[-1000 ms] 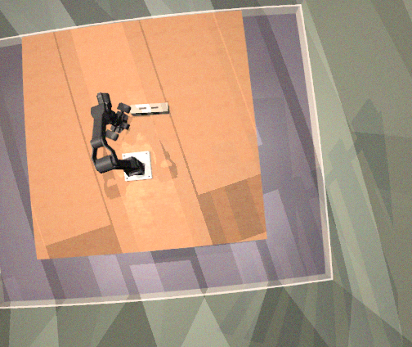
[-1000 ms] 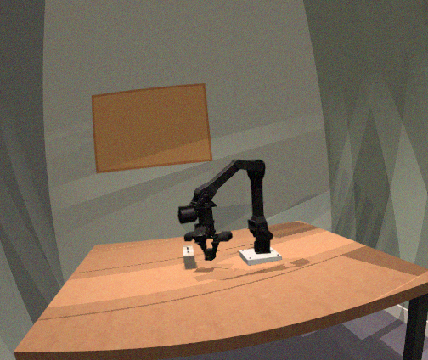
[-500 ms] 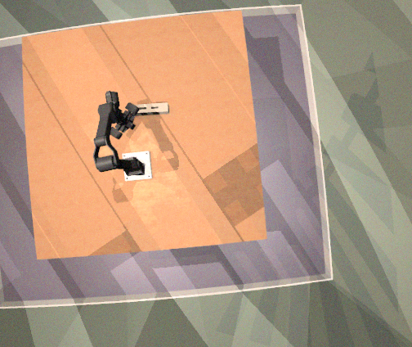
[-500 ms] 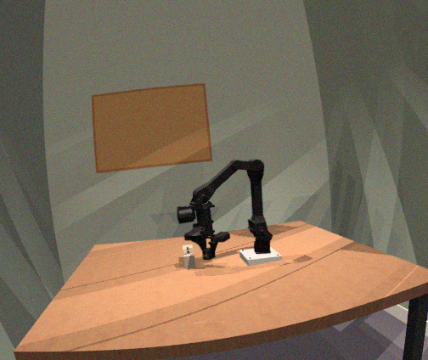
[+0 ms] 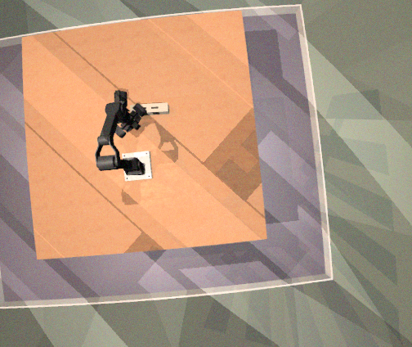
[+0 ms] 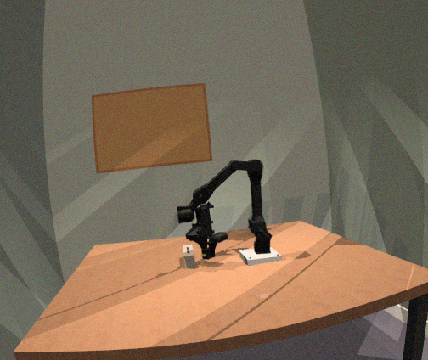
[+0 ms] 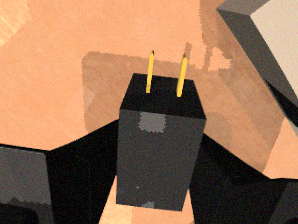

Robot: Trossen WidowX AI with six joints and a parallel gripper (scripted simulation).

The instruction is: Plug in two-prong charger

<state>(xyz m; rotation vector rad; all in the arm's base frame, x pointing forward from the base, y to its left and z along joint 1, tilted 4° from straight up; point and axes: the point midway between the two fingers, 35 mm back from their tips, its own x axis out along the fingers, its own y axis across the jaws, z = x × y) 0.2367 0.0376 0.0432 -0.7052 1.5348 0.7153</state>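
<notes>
My gripper (image 5: 129,126) (image 6: 208,250) (image 7: 156,131) is shut on the dark two-prong charger (image 7: 157,162), its fingers on both sides of the body. Two yellow prongs stick out of the charger's end, free of any slot in the wrist view. The white power strip (image 5: 162,108) (image 6: 189,260) (image 7: 280,42) stands beside the gripper, cut off at the upper right of the wrist view. In the top view the arm covers the strip's left end, and one outlet slot (image 5: 154,107) shows on its top. In the exterior view the gripper is just right of the strip.
The arm's white base plate (image 5: 147,173) (image 6: 263,258) stands on the wooden table (image 5: 204,74) (image 6: 144,314). The arm bends above the table between base and strip. A board (image 6: 153,127) hangs on the wall behind. Shadow bands cross the table.
</notes>
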